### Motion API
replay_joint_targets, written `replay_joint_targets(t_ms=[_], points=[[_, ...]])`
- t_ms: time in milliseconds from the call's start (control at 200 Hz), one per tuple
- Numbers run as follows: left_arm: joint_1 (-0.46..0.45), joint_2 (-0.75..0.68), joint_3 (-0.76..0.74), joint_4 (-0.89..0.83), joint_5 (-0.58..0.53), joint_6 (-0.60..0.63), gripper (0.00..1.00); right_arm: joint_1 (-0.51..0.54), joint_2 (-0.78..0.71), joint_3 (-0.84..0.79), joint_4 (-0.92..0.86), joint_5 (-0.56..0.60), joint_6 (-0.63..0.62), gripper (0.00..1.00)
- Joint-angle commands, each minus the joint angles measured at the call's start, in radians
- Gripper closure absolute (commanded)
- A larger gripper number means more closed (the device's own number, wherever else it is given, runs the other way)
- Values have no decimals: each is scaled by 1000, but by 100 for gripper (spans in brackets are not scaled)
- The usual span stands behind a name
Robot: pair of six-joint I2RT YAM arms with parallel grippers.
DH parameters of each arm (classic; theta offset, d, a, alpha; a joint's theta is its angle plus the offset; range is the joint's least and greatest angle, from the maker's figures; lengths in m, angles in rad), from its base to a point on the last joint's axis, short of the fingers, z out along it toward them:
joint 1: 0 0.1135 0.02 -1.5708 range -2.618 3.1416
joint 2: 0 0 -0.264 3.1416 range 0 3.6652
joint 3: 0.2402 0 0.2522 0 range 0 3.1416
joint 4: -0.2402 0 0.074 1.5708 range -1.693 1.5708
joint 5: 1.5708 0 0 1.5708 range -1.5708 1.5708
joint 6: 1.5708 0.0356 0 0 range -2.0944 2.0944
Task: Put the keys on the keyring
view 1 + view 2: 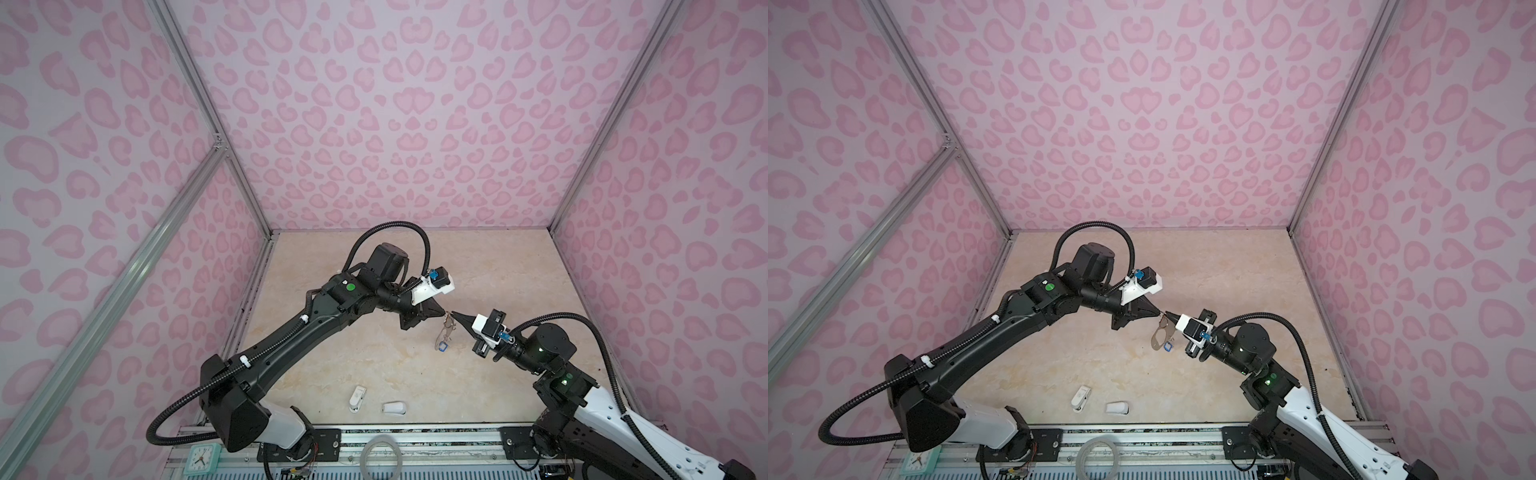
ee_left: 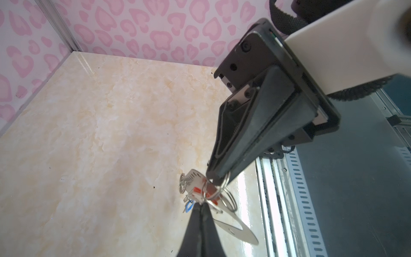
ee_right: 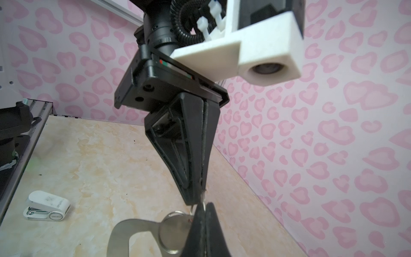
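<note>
The keyring, a thin grey plate with an oval cut-out, hangs in the air above the middle of the table. My right gripper is shut on a thin wire ring at the plate's top edge. My left gripper meets it tip to tip, shut on the same small wire ring. A blue-tagged key dangles from the plate. A red-orange-tagged key hangs by the two tips, partly hidden behind wire rings.
Two small white plastic pieces lie near the front of the marble tabletop. A pale grey hoop and a mint clock rest on the metal rail in front. Pink patterned walls enclose three sides.
</note>
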Motion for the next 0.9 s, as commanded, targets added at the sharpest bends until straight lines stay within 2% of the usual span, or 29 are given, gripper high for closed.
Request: replay_joint_targets(t_ms=[0,430,465,550,625,710,895], points=[[-1,12,18,-25,33,15,97,3,-2,-10,82,-27,-3,100],[-1,49,51,-48,115,15,97,5,12,-28,136,-21,9,100],[-2,43,48,-41,111,13,94,5,12,-33,136,-15,10,100],[-1,13,28,-3,63,12,80,5,5,-41,132,-4,12,100],[-2,-34,-8,39,12,30,72,5,-4,-44,123,2,12,100],[-2,-81,-46,88,-27,51,70,5,-9,-44,117,-2,19,100],[-3,-132,-110,155,-5,117,69,5,0,-41,132,-29,40,100]])
